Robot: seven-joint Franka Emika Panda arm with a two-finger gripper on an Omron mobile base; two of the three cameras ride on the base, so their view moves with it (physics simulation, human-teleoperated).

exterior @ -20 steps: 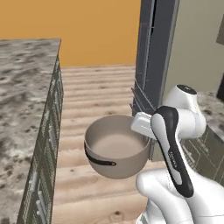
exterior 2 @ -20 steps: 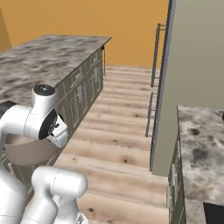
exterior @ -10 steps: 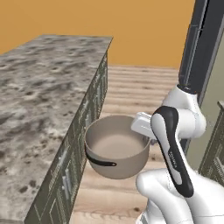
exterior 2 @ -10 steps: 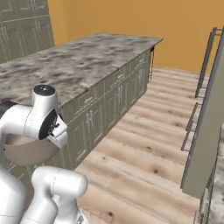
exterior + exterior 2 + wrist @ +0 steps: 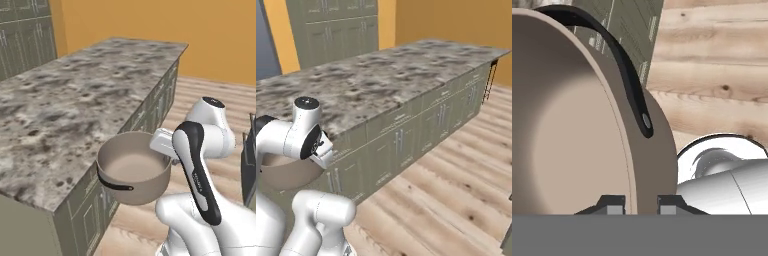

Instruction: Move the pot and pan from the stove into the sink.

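Left base view: my gripper [image 5: 161, 143] holds the pot [image 5: 134, 172] by its rim, upright and in the air, in front of my white arm. The pot hangs just off the near corner of a long island with a mottled grey stone counter [image 5: 75, 110], above the wooden floor [image 5: 220, 102] and beside the grey-green cabinet fronts [image 5: 150, 107]. One dark loop handle [image 5: 114, 184] shows on the pot's near side, and its pale inside is open to this camera.

Right base view: my arm covers most of the pot [image 5: 288, 172], leaving a strip of taupe wall below my wrist. This side shows the counter's long edge [image 5: 421, 97] and more cabinets [image 5: 346, 32] against the orange wall.

Hand view: my two fingertips [image 5: 613, 205] straddle the pot's wall [image 5: 654, 155], one inside and one outside, closed on the rim. The loop handle [image 5: 629, 85] arcs across the outer wall, with floor planks [image 5: 712, 55] beyond.
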